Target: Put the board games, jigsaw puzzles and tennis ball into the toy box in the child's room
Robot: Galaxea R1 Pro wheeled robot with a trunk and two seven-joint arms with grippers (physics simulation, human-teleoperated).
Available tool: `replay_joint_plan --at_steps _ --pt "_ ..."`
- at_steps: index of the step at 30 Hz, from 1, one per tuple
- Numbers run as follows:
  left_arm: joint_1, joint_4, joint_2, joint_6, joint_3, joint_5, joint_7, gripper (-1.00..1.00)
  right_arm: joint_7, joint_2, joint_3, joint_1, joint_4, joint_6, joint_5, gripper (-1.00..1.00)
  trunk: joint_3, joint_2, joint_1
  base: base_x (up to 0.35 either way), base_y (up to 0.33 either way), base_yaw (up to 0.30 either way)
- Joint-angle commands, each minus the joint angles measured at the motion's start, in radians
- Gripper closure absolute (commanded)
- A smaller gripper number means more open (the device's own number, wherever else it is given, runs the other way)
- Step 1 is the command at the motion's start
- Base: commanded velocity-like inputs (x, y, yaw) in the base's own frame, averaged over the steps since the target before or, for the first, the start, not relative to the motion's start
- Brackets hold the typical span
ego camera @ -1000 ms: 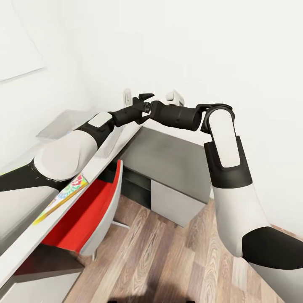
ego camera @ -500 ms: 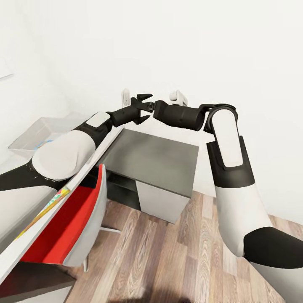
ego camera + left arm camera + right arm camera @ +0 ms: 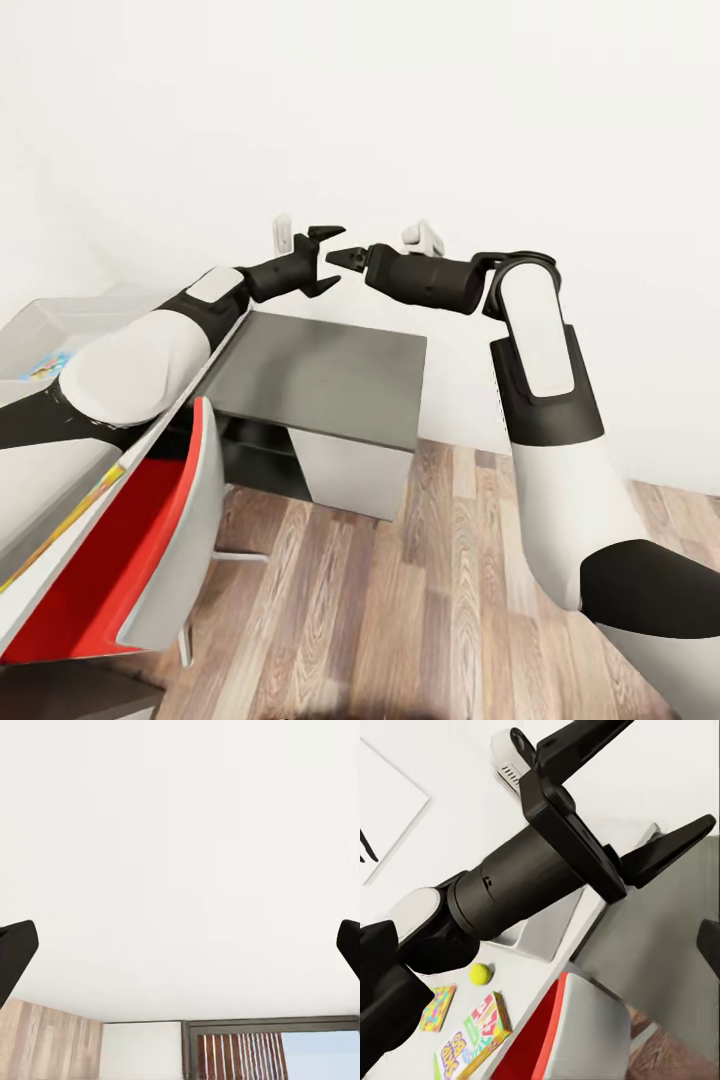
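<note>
My left gripper (image 3: 322, 260) and right gripper (image 3: 345, 259) are held up in front of the white wall, tips almost meeting, both open and empty. The right wrist view looks past the left gripper (image 3: 671, 769) down onto the table (image 3: 529, 979). There lie the tennis ball (image 3: 480, 973), one mosaic jigsaw puzzle (image 3: 437, 1007) and the Skip-Bo board game (image 3: 476, 1035). The toy box (image 3: 35, 325) sits at the head view's far left, with something colourful inside. The bed is out of view.
A red-seated chair (image 3: 120, 560) is tucked under the table (image 3: 20, 590). A low dark grey unit (image 3: 320, 370) with a white panel stands against the wall below the grippers. Wood-plank floor (image 3: 420, 600) lies to the right. The left wrist view shows a window (image 3: 270, 1050).
The head view has swung right, so table, toy box and chair have slid towards the left edge. The two grippers stay raised, now a little apart from each other.
</note>
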Motion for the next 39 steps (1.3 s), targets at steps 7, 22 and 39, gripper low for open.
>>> replay_joint_plan --at_steps 7,22,39 --pt "0.002 -0.002 0.020 0.024 0.000 0.004 0.002 -1.00 -0.009 0.002 0.001 -0.002 0.027 0.002 -0.008 -1.00 0.004 -0.002 0.000 -0.076 0.015 -0.269" --pt "0.004 -0.002 0.031 0.037 0.000 0.003 0.002 -1.00 -0.010 0.008 0.008 -0.003 0.073 0.002 -0.002 -1.00 0.015 -0.002 0.000 -0.039 0.001 -0.156" --pt "0.005 -0.002 0.043 0.038 -0.003 0.003 0.002 -1.00 -0.013 0.016 0.012 -0.003 0.087 0.002 0.000 -1.00 0.038 -0.002 0.000 -0.034 0.000 -0.065"
